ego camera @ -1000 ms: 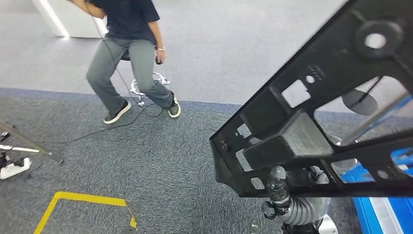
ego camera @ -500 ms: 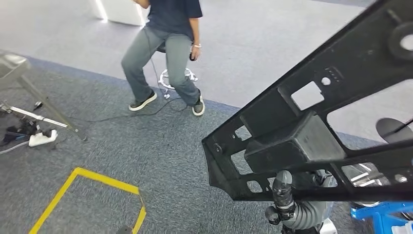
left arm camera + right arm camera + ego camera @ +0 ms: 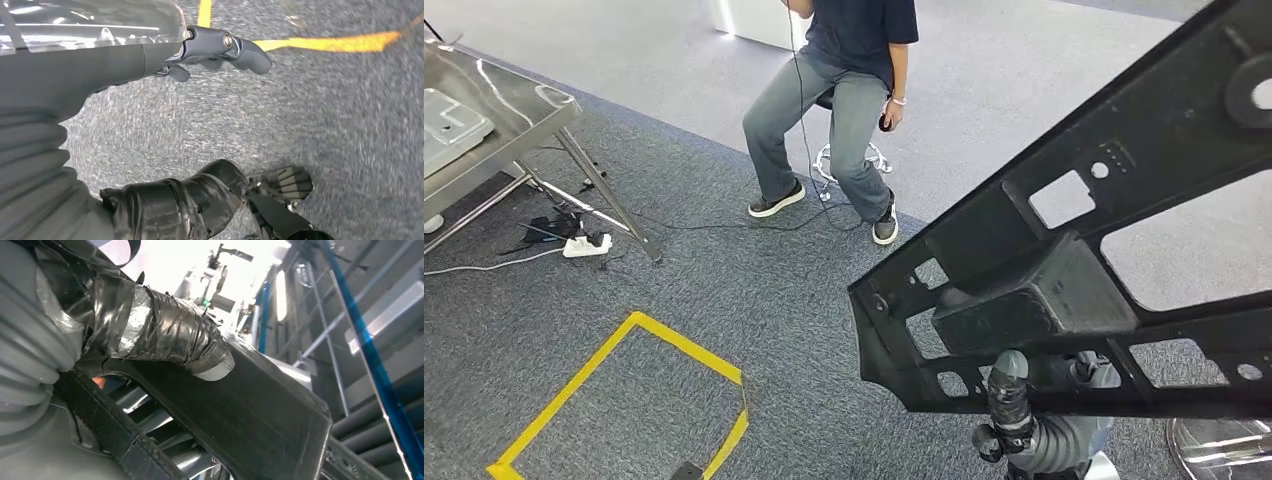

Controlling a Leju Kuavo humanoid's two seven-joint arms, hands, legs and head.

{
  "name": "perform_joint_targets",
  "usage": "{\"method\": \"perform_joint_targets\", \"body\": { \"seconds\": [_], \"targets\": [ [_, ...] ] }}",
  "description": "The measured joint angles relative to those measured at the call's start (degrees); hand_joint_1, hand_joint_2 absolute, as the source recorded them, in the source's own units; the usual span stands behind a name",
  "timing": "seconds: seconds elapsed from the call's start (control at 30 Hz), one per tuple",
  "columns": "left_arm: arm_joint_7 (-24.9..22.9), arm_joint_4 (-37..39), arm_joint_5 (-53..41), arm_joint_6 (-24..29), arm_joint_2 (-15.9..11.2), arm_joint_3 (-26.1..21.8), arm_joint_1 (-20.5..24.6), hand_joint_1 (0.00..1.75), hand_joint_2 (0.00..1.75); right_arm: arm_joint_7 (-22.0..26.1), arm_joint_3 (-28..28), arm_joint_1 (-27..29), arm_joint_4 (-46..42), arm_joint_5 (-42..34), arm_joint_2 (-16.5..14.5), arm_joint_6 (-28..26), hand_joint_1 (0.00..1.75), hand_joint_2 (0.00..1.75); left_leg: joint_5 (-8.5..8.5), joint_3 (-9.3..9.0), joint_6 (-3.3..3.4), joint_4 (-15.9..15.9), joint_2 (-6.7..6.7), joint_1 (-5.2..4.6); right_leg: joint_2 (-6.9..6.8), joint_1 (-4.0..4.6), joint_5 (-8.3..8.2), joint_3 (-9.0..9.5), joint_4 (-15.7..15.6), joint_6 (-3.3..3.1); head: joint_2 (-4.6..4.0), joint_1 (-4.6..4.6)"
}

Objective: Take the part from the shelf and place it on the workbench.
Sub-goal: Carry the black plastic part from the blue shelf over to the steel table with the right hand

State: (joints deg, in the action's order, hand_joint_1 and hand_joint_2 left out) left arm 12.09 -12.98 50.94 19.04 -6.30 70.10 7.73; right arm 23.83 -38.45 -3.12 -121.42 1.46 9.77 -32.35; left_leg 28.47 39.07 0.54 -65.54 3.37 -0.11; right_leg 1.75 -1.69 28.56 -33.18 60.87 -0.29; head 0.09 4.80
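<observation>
A large black moulded part (image 3: 1064,270) is held aloft by the right hand (image 3: 1009,400), well clear of the grey carpet. The part is a rigid, matt plastic frame of flat ribbed bars, pierced by rectangular and round openings, with a boxy hollow block at its middle. In the right wrist view the taped thumb (image 3: 165,335), wrapped in creased glossy black tape, is pressed over a smooth bar of the part (image 3: 260,415); the hand is clamped on the frame from beneath.

The left hand (image 3: 200,55) hangs above the carpet holding nothing, its grey thumb and darker fingers stretched apart.

A stainless steel workbench (image 3: 519,125), with a brushed reflective top and angled tubular legs, is seen at the far left, well apart from the part. A pale moulded tray (image 3: 452,120) lies on it. A white power strip (image 3: 587,243) with cables rests beneath. Yellow tape (image 3: 624,370) marks an angular outline on the carpet. A person (image 3: 844,100) is seated on a chrome-based stool (image 3: 849,165).
</observation>
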Motion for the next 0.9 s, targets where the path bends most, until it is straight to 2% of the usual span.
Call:
{"method": "perform_joint_targets", "body": {
  "seconds": [0.03,0.07,0.1,0.13,0.17,0.2,0.27,0.3,0.33,0.4,0.43,0.47,0.5,0.53,0.57,0.6,0.63,0.67,0.7,0.77,0.8,0.83,0.9],
  "targets": [
    [0.0,0.0,0.0,0.0,0.0,0.0,0.1,0.0,1.75,0.0,0.0,0.0,0.0,0.0,-0.1,0.0,1.75,1.75,1.58,1.76,-0.24,-3.4,-1.5,0.0,-0.83,0.17,0.1,0.18,-0.1,-0.19,0.0,0.14],
    [0.0,0.0,0.0,0.0,0.0,0.0,0.1,0.0,1.75,0.0,0.0,0.0,0.0,0.0,-0.1,0.0,1.75,1.75,2.89,3.64,-0.37,-6.8,-2.21,0.12,-1.68,0.33,0.21,0.29,-0.1,-0.35,0.0,0.15],
    [0.1,0.0,0.0,0.0,0.0,0.0,0.1,0.0,1.75,0.0,0.0,0.0,0.0,0.0,-0.1,0.0,1.75,1.75,3.5,5.04,-0.42,-9.2,-2.55,0.19,-2.5,0.47,0.33,0.37,-0.1,-0.44,0.0,0.15],
    [0.1,0.0,0.0,0.0,0.0,0.0,0.0,0.0,1.75,0.0,0.0,0.0,0.0,0.0,-0.1,0.0,1.75,1.75,3.12,5.49,-0.35,-9.8,-2.71,0.22,-3.3,0.6,0.47,0.46,-0.1,-0.49,0.0,0.16],
    [0.1,0.0,0.0,0.0,0.1,0.0,0.0,0.0,1.75,0.0,0.0,0.1,0.0,0.0,-0.2,0.0,1.75,1.75,1.79,4.81,-0.18,-8.2,-2.91,0.2,-4.08,0.69,0.63,0.61,-0.2,-0.5,0.0,0.14],
    [0.2,0.0,0.0,0.0,0.1,0.0,-0.1,0.0,1.75,0.0,0.0,0.0,0.0,0.0,-0.2,0.1,1.75,1.75,-0.13,3.09,0.09,-4.9,-3.5,0.09,-4.81,0.78,0.81,0.85,-0.2,-0.49,0.0,0.14],
    [0.3,0.0,0.0,0.0,0.0,0.0,0.0,0.0,1.75,0.0,0.0,0.0,0.0,0.0,-0.4,0.1,1.75,1.75,-2.69,-0.68,0.74,2.3,-5.9,-0.63,-6.08,1.03,1.24,1.39,-0.4,-0.24,0.0,0.11],
    [0.3,0.0,0.1,0.0,0.0,0.0,0.1,0.0,1.75,0.1,0.0,0.0,0.1,-0.1,-0.4,0.1,1.75,1.75,-3.11,-1.79,1.07,4.4,-6.76,-1.03,-6.63,1.14,1.4,1.63,-0.5,-0.04,0.0,0.1],
    [0.4,0.0,0.1,0.0,0.0,0.0,0.1,0.0,1.75,0.1,0.0,0.0,0.1,-0.2,-0.5,0.2,1.75,1.75,-2.98,-2.19,1.31,5.3,-7.0,-1.37,-7.16,1.22,1.53,1.83,-0.7,0.19,0.0,0.09],
    [0.7,0.0,0.2,-0.1,-0.1,0.0,0.0,0.0,1.75,0.1,0.0,-0.1,0.2,-0.3,-0.5,0.4,1.75,1.75,-3.16,-2.68,1.86,6.1,-5.7,-1.32,-8.05,1.21,1.81,2.34,-1.1,0.76,0.0,0.11],
    [0.9,0.0,0.3,-0.1,-0.1,0.0,-0.1,0.0,1.75,0.1,0.0,-0.1,0.2,-0.4,-0.5,0.5,1.75,1.75,-3.28,-3.2,2.14,6.7,-5.06,-1.16,-7.5,1.18,2.2,2.53,-0.9,1.04,0.0,0.06],
    [1.1,0.0,0.4,-0.2,-0.1,0.0,-0.1,0.0,1.75,0.2,0.0,-0.1,0.2,-0.5,-0.5,0.5,1.75,1.75,-3.44,-3.75,2.49,7.3,-4.48,-0.96,-6.32,1.17,3.03,2.19,0.4,1.22,0.0,-0.02],
    [1.3,0.0,0.5,-0.2,-0.1,0.0,-0.1,0.0,1.75,0.2,0.0,-0.1,0.2,-0.6,-0.5,0.5,1.75,1.75,-3.57,-4.23,2.79,7.7,-3.9,-0.72,-4.75,1.16,4.3,1.06,2.9,1.33,0.0,-0.14],
    [1.4,0.0,0.6,-0.2,-0.1,0.0,-0.1,0.0,1.75,0.3,0.0,-0.1,0.2,-0.6,-0.5,0.5,1.75,1.75,-3.54,-4.44,3.02,7.9,-3.3,-0.76,-3.22,1.14,5.82,-0.73,6.5,1.33,0.0,-0.28],
    [1.5,0.0,0.6,-0.2,-0.1,0.0,0.0,0.0,1.75,0.3,0.0,0.0,0.3,-0.7,-0.5,0.5,1.75,1.75,-3.49,-4.49,3.21,7.8,-2.66,-0.73,-2.41,1.12,7.19,-2.98,10.3,1.35,0.0,-0.35],
    [1.5,0.0,0.6,-0.2,-0.1,0.0,0.0,0.0,1.75,0.3,0.0,0.1,0.3,-0.9,-0.5,0.5,1.75,1.75,-3.39,-4.5,3.27,7.8,-1.91,-0.71,-2.08,1.09,7.82,-4.9,13.1,1.42,0.0,-0.42],
    [1.5,0.0,0.6,-0.2,-0.1,0.0,0.0,0.0,1.75,0.4,0.0,0.1,0.4,-1.0,-0.5,0.5,1.75,1.75,-3.26,-4.53,3.25,7.6,-1.12,-0.66,-1.96,1.03,7.35,-5.98,14.1,1.51,0.0,-0.43],
    [1.4,0.0,0.6,-0.2,-0.1,0.0,-0.1,0.0,1.75,0.4,0.0,0.1,0.5,-1.2,-0.5,0.6,1.75,1.75,-3.08,-4.56,3.14,7.4,-0.28,-0.57,-1.84,0.95,5.71,-5.99,13.0,1.59,0.0,-0.42],
    [1.3,0.0,0.6,-0.2,-0.1,0.0,-0.1,0.0,1.75,0.4,0.0,0.1,0.6,-1.4,-0.5,0.6,1.75,1.75,-2.82,-4.58,2.93,7.0,0.6,-0.44,-1.45,0.78,3.26,-4.95,9.8,1.69,0.0,-0.44],
    [1.3,0.0,0.5,-0.2,-0.1,0.0,-0.1,0.0,1.75,0.5,0.0,0.1,0.7,-1.7,-0.5,0.7,1.75,1.75,-2.15,-4.3,2.35,5.9,2.21,-0.24,0.97,0.32,-0.09,-2.28,3.0,1.82,0.0,-0.44],
    [1.3,0.0,0.5,-0.1,-0.1,0.0,0.0,0.0,1.75,0.6,0.0,0.1,0.7,-1.7,-0.5,0.7,1.75,1.75,-1.95,-4.01,2.0,5.5,2.87,-0.19,2.04,0.21,-0.65,-1.44,1.0,1.75,0.0,-0.47],
    [1.3,0.0,0.5,-0.1,-0.1,0.0,-0.1,0.0,1.75,0.6,0.0,0.1,0.7,-1.7,-0.6,0.8,1.75,1.75,-1.88,-3.7,1.67,5.3,3.47,-0.13,2.71,0.23,-0.46,-1.14,0.4,1.58,0.0,-0.49],
    [1.3,0.0,0.4,-0.1,-0.1,0.0,-0.2,0.0,1.75,0.7,0.0,0.1,0.8,-1.8,-0.6,0.8,1.75,1.75,-2.0,-3.32,1.07,5.4,4.34,0.05,2.02,0.34,-0.59,-0.96,0.1,0.95,0.0,-0.53]
  ]
}}
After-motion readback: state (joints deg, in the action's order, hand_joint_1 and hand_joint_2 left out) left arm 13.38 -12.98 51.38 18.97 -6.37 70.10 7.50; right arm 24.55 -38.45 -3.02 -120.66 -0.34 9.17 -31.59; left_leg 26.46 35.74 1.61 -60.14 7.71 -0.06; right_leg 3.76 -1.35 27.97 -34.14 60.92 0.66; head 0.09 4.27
